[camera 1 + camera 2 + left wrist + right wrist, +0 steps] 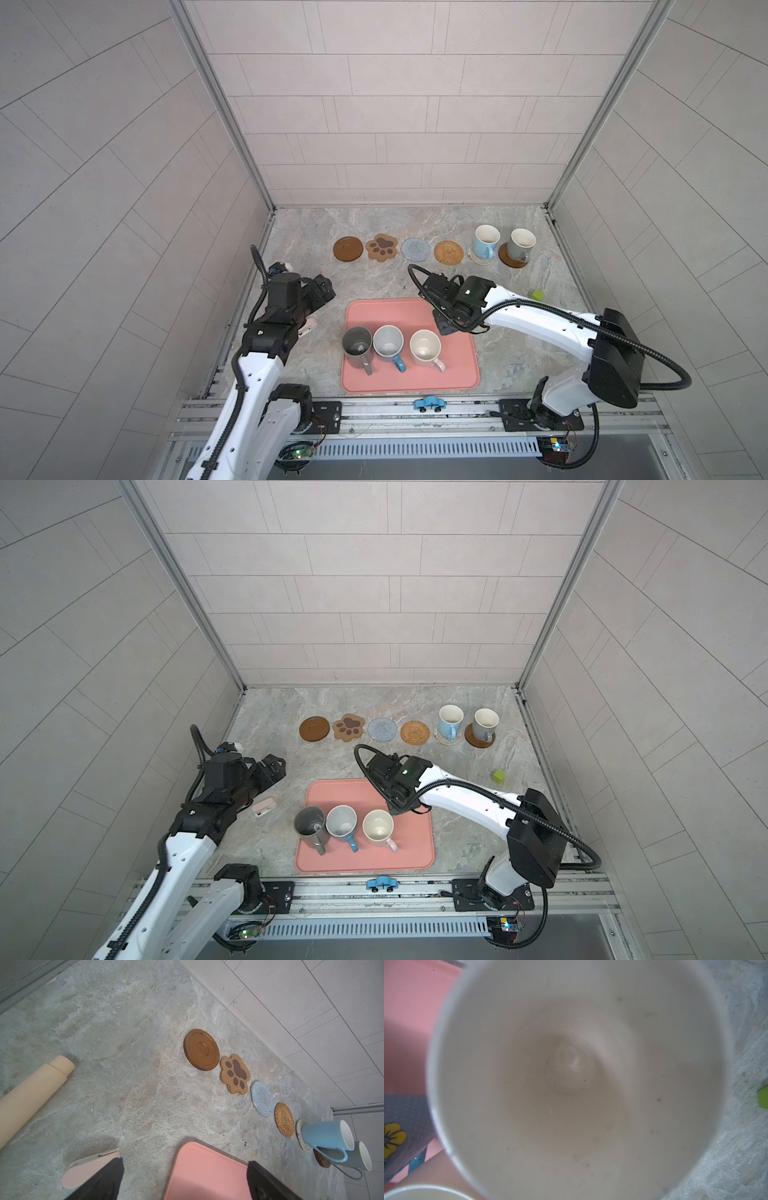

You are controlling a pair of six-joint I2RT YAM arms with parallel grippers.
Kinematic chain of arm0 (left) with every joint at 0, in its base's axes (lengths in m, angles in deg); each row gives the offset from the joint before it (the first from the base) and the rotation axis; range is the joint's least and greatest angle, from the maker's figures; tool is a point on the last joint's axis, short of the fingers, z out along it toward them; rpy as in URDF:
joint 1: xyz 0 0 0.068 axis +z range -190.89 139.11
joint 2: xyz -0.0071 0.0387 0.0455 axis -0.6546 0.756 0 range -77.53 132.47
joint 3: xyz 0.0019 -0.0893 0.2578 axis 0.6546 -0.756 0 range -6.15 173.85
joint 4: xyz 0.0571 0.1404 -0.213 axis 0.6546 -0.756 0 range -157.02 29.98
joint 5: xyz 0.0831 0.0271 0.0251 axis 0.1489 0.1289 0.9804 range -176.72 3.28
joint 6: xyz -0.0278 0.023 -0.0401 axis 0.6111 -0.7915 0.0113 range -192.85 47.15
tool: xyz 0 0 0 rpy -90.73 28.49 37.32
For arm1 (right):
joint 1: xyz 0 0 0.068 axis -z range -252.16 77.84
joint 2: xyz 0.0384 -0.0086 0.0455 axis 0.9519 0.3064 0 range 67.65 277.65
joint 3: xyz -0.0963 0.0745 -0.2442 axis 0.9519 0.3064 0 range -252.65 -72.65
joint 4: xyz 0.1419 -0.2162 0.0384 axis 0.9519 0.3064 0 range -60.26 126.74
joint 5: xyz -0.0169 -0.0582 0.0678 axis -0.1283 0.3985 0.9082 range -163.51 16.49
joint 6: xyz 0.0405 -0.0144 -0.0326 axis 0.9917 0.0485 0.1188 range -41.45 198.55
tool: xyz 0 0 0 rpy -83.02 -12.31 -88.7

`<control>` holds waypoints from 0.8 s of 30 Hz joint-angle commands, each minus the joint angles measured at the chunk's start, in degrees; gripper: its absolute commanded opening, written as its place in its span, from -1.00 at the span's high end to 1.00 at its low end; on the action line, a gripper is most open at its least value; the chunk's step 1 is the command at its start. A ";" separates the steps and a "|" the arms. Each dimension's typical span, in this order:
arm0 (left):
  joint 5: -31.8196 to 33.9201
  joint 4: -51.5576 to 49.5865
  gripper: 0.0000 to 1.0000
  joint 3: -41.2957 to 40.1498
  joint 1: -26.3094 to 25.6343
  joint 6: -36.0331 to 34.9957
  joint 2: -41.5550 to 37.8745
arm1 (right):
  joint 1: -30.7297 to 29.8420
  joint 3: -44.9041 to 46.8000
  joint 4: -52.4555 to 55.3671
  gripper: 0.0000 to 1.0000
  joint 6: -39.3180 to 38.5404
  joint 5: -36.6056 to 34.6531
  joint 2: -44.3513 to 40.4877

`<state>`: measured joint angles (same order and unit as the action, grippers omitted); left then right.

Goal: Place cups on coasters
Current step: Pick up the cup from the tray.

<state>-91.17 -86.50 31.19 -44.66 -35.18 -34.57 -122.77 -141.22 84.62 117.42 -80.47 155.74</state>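
Note:
Six coasters lie in a row at the back: brown disc (348, 249), paw print (381, 247), blue-grey knit (416, 249) and rattan (449, 252) are bare. A light blue cup (485, 242) stands on the clear patterned one, and a grey-brown cup (521, 244) on the second brown disc. Dark grey (357, 345), blue (388, 343) and pale pink (426, 348) cups stand on the pink tray (457, 374). My right gripper (442, 326) hangs over the tray's back right corner. A cream cup interior (571, 1084) fills the right wrist view, hiding the fingers. My left gripper (185, 1167) is open and empty, left of the tray.
A green cube (537, 295) sits behind the right arm. A small pink object (263, 807) lies beside the left arm, and a cream roll (31, 1093) lies further left. A blue toy car (429, 403) rests on the front rail. Walls enclose three sides.

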 commanded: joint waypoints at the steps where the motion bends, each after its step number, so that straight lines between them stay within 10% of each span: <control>1: 0.94 -0.15 -1.00 -0.60 -0.10 0.42 -0.86 | 0.83 -3.47 0.58 0.96 -1.06 -3.01 1.06; 24: -0.12 0.71 -1.00 0.49 -0.11 -0.14 0.34 | 16.48 -25.90 1.66 1.00 -8.15 -3.43 17.58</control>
<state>-91.48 -86.41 31.10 -44.66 -35.25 -34.15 -107.90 -163.76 86.71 111.04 -81.37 172.81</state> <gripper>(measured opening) 0.999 0.168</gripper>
